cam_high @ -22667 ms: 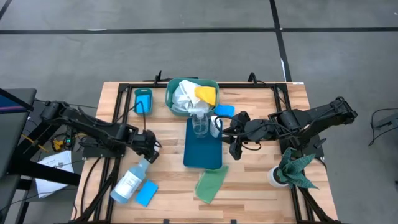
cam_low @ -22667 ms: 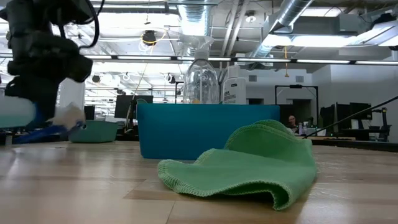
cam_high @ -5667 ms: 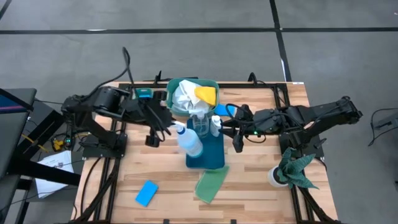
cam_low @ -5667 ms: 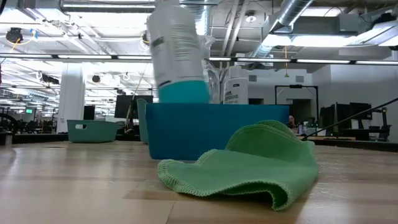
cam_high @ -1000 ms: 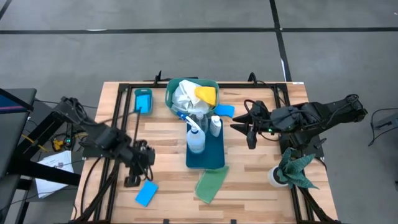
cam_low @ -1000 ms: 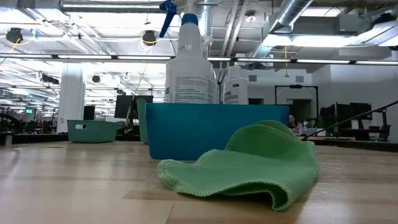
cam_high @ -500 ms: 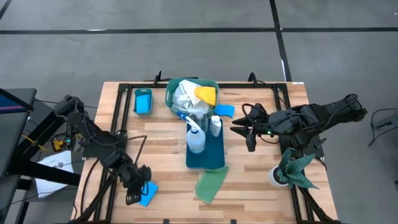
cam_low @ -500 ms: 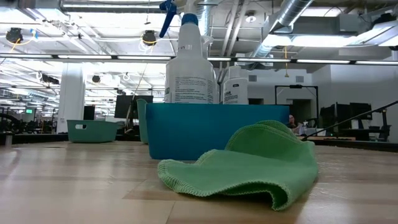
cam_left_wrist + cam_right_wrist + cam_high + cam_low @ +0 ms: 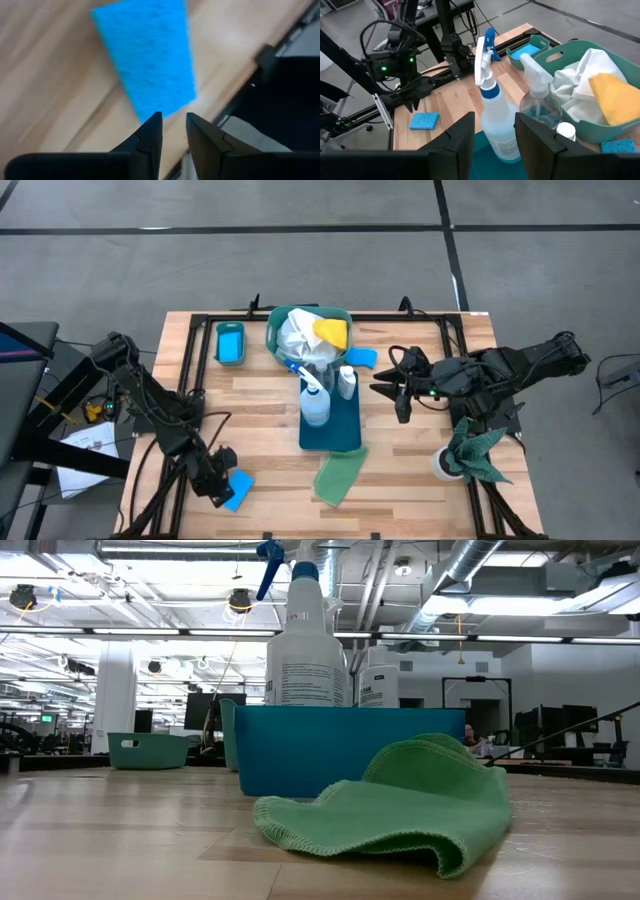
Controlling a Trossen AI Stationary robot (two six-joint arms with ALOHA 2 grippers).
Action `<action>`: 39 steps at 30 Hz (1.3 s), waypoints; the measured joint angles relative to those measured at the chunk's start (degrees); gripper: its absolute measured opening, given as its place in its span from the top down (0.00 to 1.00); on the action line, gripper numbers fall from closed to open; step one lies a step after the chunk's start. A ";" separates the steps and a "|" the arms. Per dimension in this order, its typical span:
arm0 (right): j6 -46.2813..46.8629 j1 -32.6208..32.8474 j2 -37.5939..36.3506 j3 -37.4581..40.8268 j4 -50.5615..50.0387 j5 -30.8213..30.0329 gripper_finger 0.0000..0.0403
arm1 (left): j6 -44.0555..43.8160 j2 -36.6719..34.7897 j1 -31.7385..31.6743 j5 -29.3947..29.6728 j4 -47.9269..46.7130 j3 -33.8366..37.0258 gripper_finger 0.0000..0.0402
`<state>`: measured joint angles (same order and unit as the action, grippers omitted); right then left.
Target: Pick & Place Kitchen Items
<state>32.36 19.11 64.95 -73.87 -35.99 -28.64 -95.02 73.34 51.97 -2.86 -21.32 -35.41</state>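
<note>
A blue sponge (image 9: 238, 490) lies flat on the table near its front left corner and fills the left wrist view (image 9: 147, 60). My left gripper (image 9: 220, 490) hovers at the sponge's left end, fingers pointing down with a narrow gap, touching nothing (image 9: 174, 122). A blue-trigger spray bottle (image 9: 314, 402), a clear bottle (image 9: 323, 376) and a small white-capped bottle (image 9: 346, 380) stand upright in the blue bin (image 9: 345, 435). My right gripper (image 9: 401, 408) waits open to the right of the bin.
A teal basket (image 9: 275, 330) with white and yellow cloths stands at the far middle. A small teal tray (image 9: 231, 343) holds a sponge. Another sponge (image 9: 361, 358) lies beside the basket. A light-green cloth (image 9: 338, 475) lies before the bin. A green plant in a white pot sits at the right.
My left gripper has gone toward the table's near edge, from beside the bin's left to the blue sponge at the front left. The sponge, the clear and white-capped bottles and my right arm have stayed where they were.
</note>
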 joint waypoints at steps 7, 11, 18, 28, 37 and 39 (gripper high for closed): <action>0.24 0.00 -0.02 0.00 0.00 0.00 0.67 | -5.56 0.00 0.10 4.54 2.50 2.76 0.79; 0.24 0.00 -0.02 0.00 0.00 0.00 0.67 | -5.56 0.00 0.10 4.86 4.77 3.34 0.79; 0.24 0.00 -0.02 0.00 0.01 0.00 0.67 | -2.55 0.00 0.10 4.87 9.32 3.37 0.79; 0.24 0.00 -0.02 0.02 0.02 -0.04 0.67 | -7.51 0.00 0.02 5.50 0.53 3.36 0.79; 0.26 0.00 -0.02 0.02 0.02 -0.15 0.67 | -7.56 -0.02 -0.03 5.58 0.37 4.34 0.79; 0.26 0.00 -0.02 0.04 0.02 -0.15 0.67 | -7.62 -0.02 -0.03 5.58 1.40 5.10 0.79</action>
<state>32.62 19.11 64.93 -73.82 -35.97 -28.80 -102.64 73.32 51.94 2.72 -19.92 -30.32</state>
